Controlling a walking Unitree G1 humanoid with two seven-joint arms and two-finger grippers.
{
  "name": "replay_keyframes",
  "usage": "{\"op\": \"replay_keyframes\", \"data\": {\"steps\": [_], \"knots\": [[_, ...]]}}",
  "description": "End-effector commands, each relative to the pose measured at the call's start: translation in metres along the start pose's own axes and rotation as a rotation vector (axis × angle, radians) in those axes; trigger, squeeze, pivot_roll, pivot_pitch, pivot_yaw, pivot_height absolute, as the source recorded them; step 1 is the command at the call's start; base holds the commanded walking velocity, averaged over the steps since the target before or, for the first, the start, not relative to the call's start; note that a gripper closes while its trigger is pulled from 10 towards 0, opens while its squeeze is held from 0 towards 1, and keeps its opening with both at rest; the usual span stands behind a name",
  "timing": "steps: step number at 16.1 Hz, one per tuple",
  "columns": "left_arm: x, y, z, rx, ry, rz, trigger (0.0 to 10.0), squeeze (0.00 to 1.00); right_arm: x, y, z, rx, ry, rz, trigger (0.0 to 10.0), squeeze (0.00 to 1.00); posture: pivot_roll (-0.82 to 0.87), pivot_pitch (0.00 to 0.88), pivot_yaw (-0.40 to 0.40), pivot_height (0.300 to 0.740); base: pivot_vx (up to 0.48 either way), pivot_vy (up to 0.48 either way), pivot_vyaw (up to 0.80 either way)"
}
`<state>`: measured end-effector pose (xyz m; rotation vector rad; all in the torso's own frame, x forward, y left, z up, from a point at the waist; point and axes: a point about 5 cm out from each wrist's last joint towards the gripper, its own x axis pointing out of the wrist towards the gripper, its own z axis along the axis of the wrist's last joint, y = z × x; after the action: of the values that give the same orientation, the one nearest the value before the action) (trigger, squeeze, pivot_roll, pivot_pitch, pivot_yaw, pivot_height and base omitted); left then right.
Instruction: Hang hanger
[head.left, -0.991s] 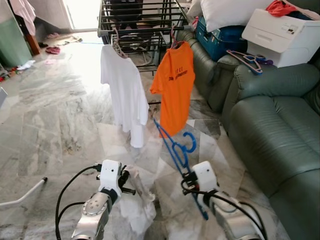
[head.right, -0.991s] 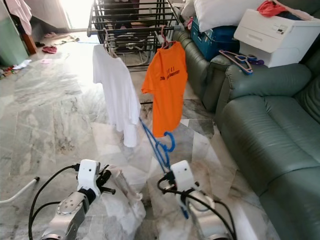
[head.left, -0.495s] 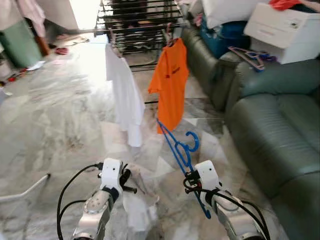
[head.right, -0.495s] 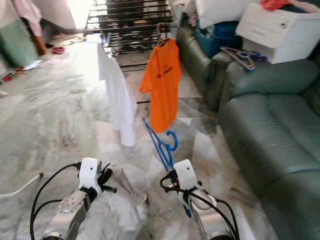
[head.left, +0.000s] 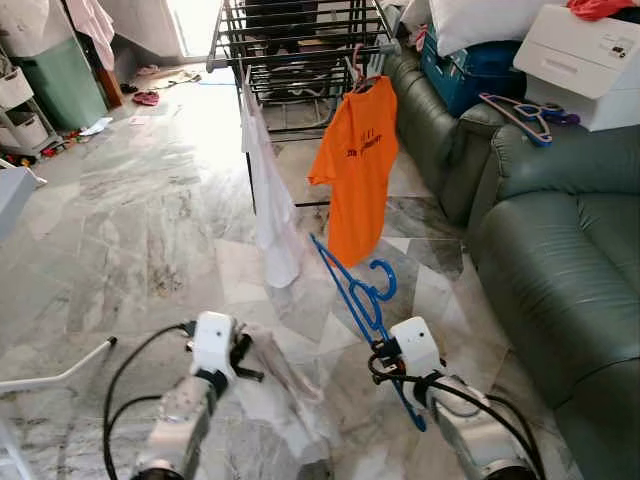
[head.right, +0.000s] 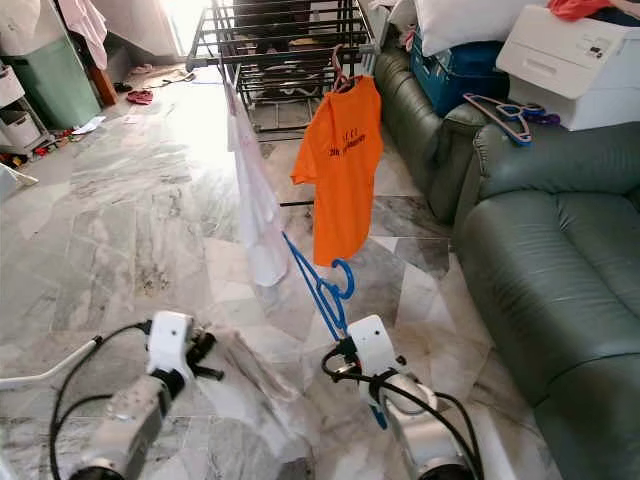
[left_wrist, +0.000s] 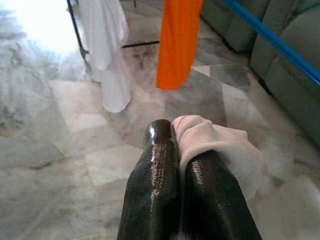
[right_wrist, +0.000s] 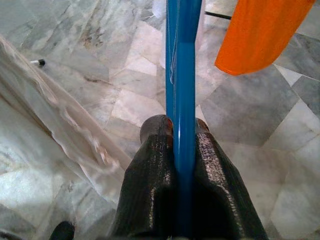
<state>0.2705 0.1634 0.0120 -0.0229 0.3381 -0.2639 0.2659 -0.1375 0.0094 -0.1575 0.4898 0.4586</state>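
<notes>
Between the fingers of the right gripper (right_wrist: 184, 150), clamped tight: blue hanger (head.left: 357, 290), hook up, near the orange shirt (head.left: 358, 165) on the rack (head.left: 290, 45). Probably light, stiff, slippery plastic; better held low on the bar. Left gripper (left_wrist: 182, 150) pinching pale cloth (left_wrist: 220, 147).

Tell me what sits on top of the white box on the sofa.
On the white box, a red cloth lies bunched on its lid at the picture's top edge. How far the cloth reaches back is cut off by the frame. A pillow lies beside it.
</notes>
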Motion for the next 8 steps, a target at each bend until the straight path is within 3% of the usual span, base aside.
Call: {"op": "replay_keyframes", "data": {"steps": [1,5,8], "knots": [[0.002,0.011,0.011,0.02,-0.032,0.024,10.0,0.0,-0.003,-0.004,0.001,-0.025,0.014,0.034,10.0,0.0,-0.13,0.0,0.064,0.74,0.0,0.0,0.0],[0.011,0.034,0.035,0.151,-0.047,0.04,10.0,0.0,-0.031,-0.037,-0.008,-0.182,0.127,0.172,10.0,0.0,-0.14,0.0,0.069,0.74,0.0,0.0,0.0],[0.016,0.037,0.046,0.258,-0.05,-0.008,10.0,0.0,-0.054,-0.051,-0.012,-0.231,0.209,0.348,10.0,0.0,-0.15,0.0,0.075,0.74,0.0,0.0,0.0]]}}
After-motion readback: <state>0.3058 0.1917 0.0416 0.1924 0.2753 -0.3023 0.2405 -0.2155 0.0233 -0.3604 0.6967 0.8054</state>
